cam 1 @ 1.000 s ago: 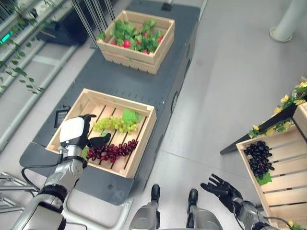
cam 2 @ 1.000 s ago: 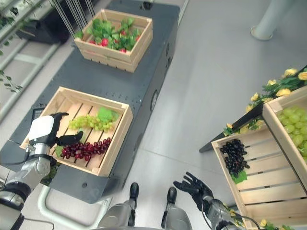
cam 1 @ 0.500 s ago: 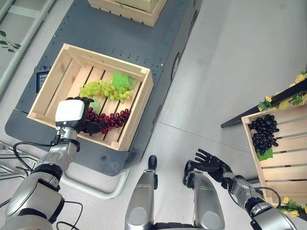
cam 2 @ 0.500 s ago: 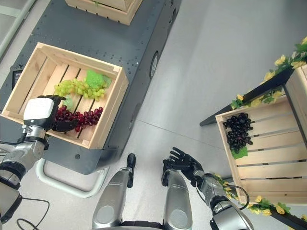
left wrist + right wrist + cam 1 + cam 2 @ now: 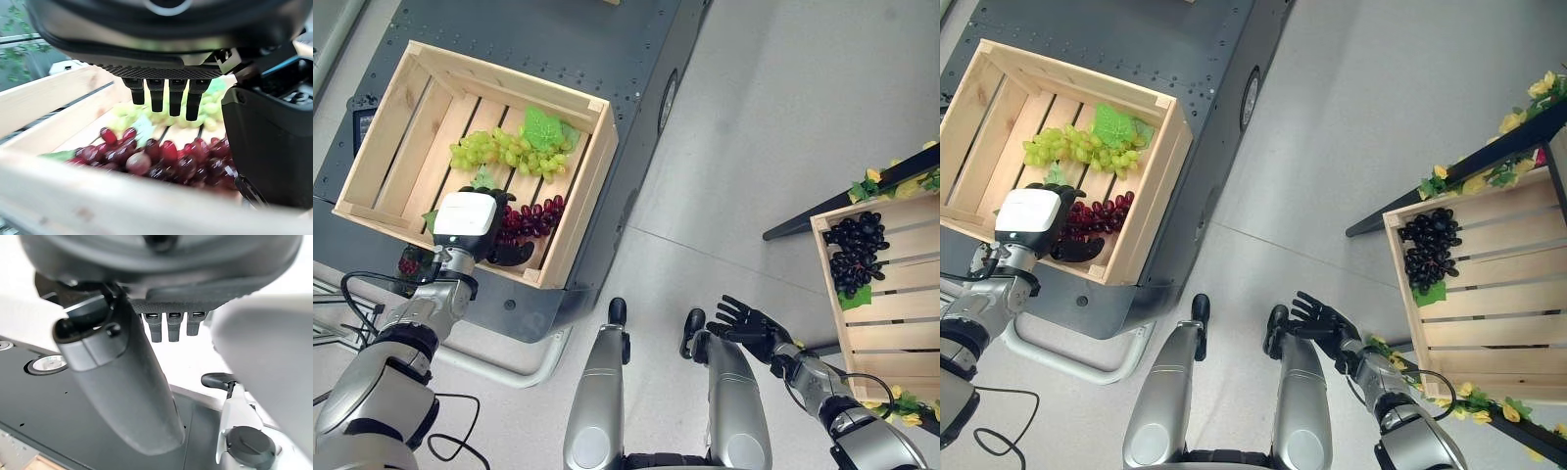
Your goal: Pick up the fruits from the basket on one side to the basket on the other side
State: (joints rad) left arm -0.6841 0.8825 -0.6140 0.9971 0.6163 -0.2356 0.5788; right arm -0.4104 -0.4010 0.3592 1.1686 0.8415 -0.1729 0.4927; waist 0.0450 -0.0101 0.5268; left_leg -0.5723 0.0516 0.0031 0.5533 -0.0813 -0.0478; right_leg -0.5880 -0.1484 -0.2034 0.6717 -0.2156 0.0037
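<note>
A red grape bunch (image 5: 530, 217) lies at the near side of the left wooden crate (image 5: 579, 201), and a green bunch (image 5: 504, 152) with a leaf lies behind it. My left hand (image 5: 470, 220) hovers over the red bunch's left end. Its fingers (image 5: 164, 98) hang straight above the red grapes (image 5: 161, 159), the thumb off to one side, holding nothing. My right hand (image 5: 749, 328) is spread open low by my right side, well short of the right crate (image 5: 891, 323). That crate holds a black grape bunch (image 5: 855, 255).
The left crate stands on a dark grey cart (image 5: 626, 49). Between the cart and the right crate is bare grey floor (image 5: 754, 147). A dark shelf edge with yellow flowers (image 5: 891, 176) runs above the right crate.
The camera has tilted down, so the whole scene shifted. My left hand has sunk lower over the red grapes' left end. My right hand has stayed open by my side.
</note>
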